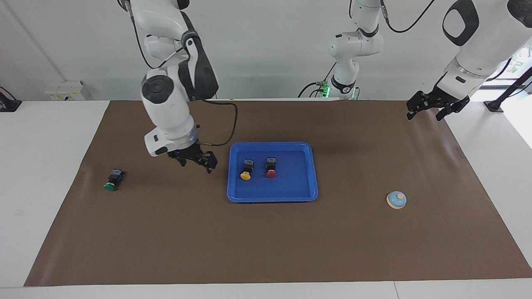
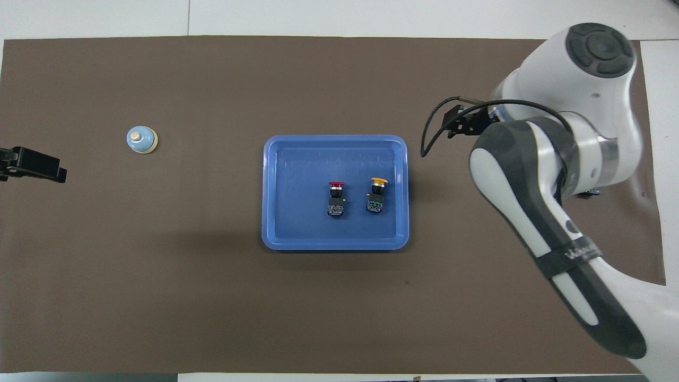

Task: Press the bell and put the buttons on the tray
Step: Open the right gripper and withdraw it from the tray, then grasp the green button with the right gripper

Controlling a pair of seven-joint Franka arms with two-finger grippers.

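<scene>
Tray holds our red button and yellow button, so the empty, open right gripper hangs beside it, probably bound for the green button, while the left gripper waits open.

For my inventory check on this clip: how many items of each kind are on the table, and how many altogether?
Push-button switches with black bodies: 3: yellow-capped, red-capped, both in the tray; green-capped on the brown mat.
Flat bright-blue plastic tray: 1
Small light-blue dome bell: 1
Total: 5
</scene>
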